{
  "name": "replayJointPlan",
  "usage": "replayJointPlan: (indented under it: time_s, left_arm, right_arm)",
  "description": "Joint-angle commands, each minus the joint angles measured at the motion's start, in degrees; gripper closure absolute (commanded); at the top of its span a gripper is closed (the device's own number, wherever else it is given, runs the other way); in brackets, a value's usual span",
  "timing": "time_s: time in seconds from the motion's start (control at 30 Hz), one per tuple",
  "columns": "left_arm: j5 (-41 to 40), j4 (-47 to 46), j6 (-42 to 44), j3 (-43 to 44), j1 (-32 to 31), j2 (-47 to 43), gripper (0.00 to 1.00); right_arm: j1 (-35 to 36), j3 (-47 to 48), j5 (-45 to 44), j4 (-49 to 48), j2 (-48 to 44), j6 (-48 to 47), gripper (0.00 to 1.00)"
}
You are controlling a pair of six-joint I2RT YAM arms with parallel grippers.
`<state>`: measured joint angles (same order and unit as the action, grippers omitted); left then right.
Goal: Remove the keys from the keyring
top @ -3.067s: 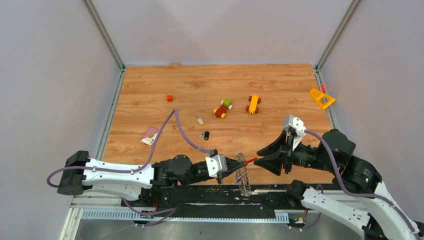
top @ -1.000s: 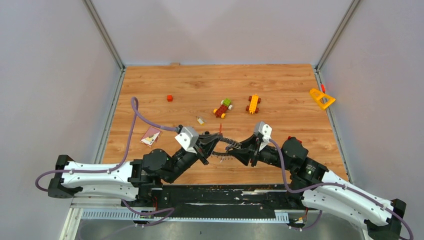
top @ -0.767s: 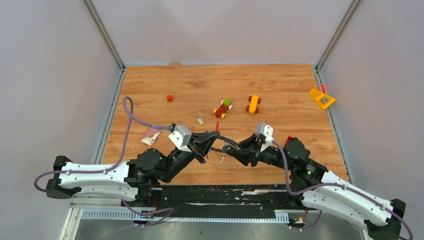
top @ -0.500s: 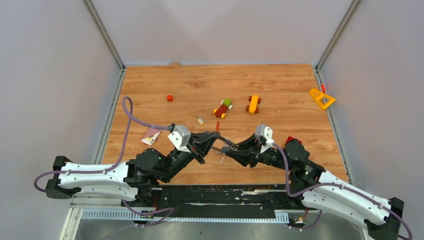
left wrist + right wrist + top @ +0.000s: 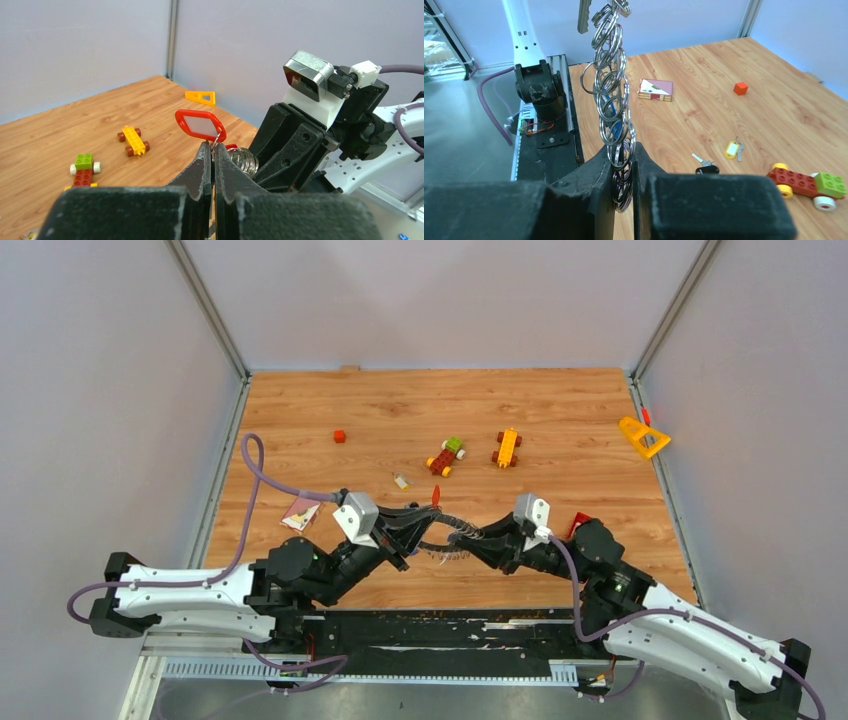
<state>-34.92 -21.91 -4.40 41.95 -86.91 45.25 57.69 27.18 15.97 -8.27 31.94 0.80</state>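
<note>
The keyring is a chain of silver split rings stretched between my two grippers above the table. My left gripper is shut on the small wire loop of a red key tag, which stands just above its fingertips; in the left wrist view the gripper has the coiled rings right behind it. My right gripper is shut on the keyring. A silver key hangs at the chain's top end and a blue piece shows inside the rings.
On the table lie a black-headed key, a yellow-tagged key, a pink card, a red cube, two block vehicles and a yellow triangle at the far right wall.
My left gripper has moved up and away from the near edge, my right gripper mainly left and down. Over the last second my left gripper has drawn back left a little. The ring chain now stretches between the grippers.
</note>
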Motion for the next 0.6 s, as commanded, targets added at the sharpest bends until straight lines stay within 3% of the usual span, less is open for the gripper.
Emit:
replayJointPlan:
  time_s: [0.0, 0.2, 0.3, 0.4, 0.57]
  left_arm:
    - [1.1, -4.9, -0.4, 0.9, -0.1, -3.0, 1.00]
    - [4.2, -5.9, 0.0, -1.1, -0.1, -6.3, 0.95]
    - [5.5, -4.4, 0.0, -1.4, -0.1, -8.1, 0.87]
    - [8.3, -4.6, 0.0, -2.7, -0.1, -10.7, 0.79]
    - [10.0, -6.9, -0.1, -5.1, -0.1, -12.8, 0.76]
  right_arm:
    - [0.3, 5.4, -0.9, 5.2, -1.9, -6.4, 1.00]
    - [0.3, 15.9, -4.2, 14.6, -0.2, -17.1, 1.00]
    - [0.3, 21.3, -4.4, 18.1, 0.7, -22.2, 1.00]
    - [0.3, 23.9, -3.0, 19.2, 0.8, -28.1, 1.00]
    - [0.3, 26.4, -1.8, 18.5, 2.2, -33.0, 1.00]
